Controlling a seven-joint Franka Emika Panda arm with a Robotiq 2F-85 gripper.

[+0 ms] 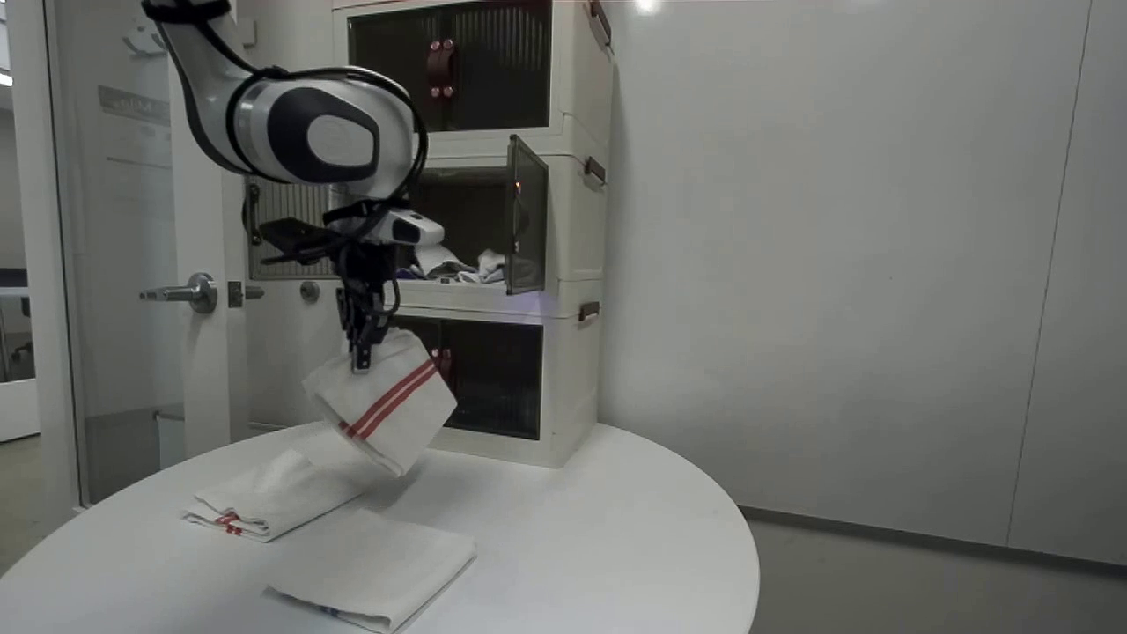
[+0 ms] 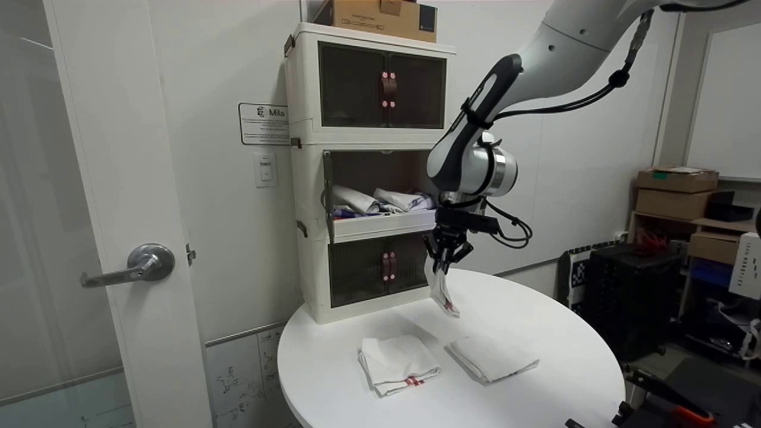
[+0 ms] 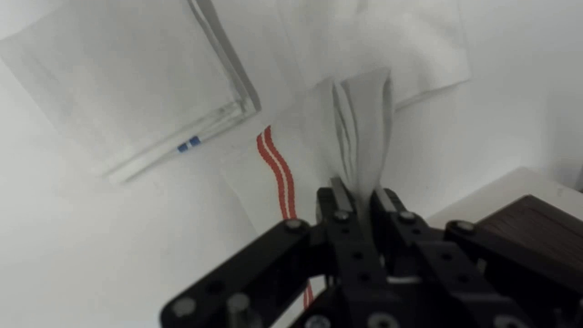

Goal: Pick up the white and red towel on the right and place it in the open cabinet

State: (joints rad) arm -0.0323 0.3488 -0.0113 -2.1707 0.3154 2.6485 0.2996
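The white and red towel (image 1: 396,401) hangs from my gripper (image 1: 360,359), tilted above the table in front of the cabinet stack. Its red stripes show diagonally. It hangs nearly edge-on in an exterior view (image 2: 440,294), under the gripper (image 2: 441,266). In the wrist view the gripper fingers (image 3: 362,196) are shut on a bunched white fold of the towel (image 3: 314,150). The open cabinet (image 2: 386,224) is the middle unit, behind and above the towel; it also shows in an exterior view (image 1: 475,295), partly hidden by the arm. Folded cloths lie inside it. Its tinted doors stand open.
A white cloth with a red mark (image 1: 282,493) and a plain white cloth with a small blue mark (image 1: 374,563) lie on the round white table (image 1: 607,546). The open tinted door (image 1: 528,220) juts out from the cabinet. The bottom unit (image 2: 357,273) is shut.
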